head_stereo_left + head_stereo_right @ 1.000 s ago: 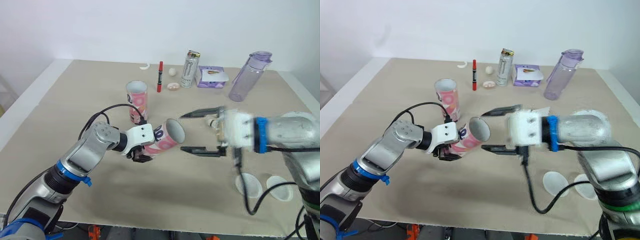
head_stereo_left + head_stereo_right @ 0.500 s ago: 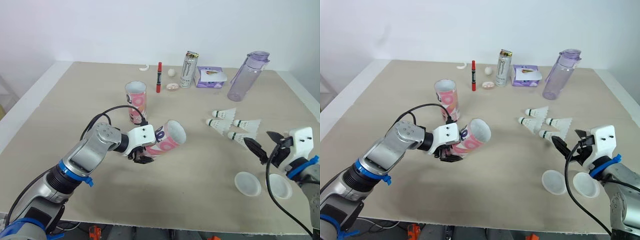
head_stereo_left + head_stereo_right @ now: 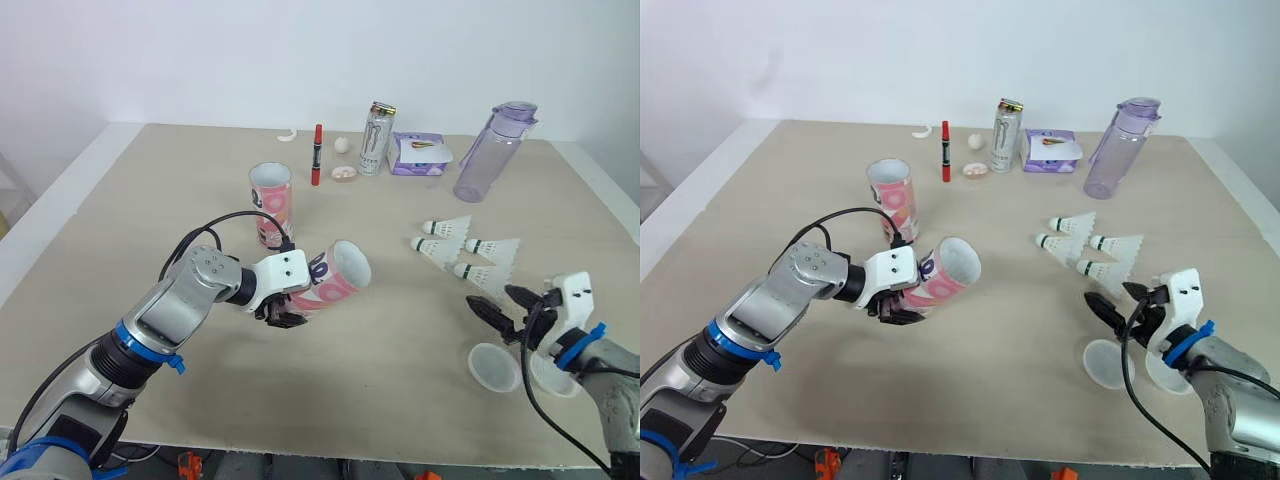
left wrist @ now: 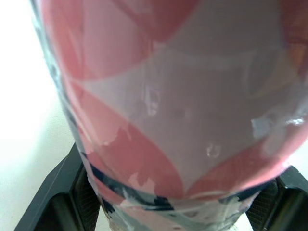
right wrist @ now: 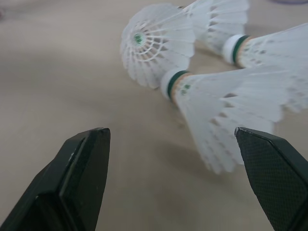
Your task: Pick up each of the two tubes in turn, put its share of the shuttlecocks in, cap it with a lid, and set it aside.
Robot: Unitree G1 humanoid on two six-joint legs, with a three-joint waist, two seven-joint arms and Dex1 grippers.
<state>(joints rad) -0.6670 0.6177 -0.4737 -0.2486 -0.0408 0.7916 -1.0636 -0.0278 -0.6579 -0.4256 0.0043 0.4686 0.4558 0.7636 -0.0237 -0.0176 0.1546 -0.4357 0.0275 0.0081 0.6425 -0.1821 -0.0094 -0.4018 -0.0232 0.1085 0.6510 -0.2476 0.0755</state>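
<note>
Left eye view: right end effector [image 3: 489, 297] splayed beside shuttlecocks [image 3: 462, 246], left one [image 3: 293, 306] gripping tube [image 3: 341, 275].

standing tube [image 3: 272, 203] left of centre on surface [image 3: 130, 215] | tilted tube [image 3: 335, 277] before it, in left gripper [image 3: 290, 308] | shuttlecocks [image 3: 460, 246] right | lids [image 3: 494, 366] before them | marker [image 3: 319, 153], can [image 3: 377, 138], box [image 3: 420, 154], bottle [image 3: 486, 153] behind

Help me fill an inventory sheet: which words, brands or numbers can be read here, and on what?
Nothing reads as clear text.
The can: a dark claw-like mark; its lettering is too small.
The purple box: label too small to read.
The held tube and the standing tube: pink pattern, no legible words.
</note>
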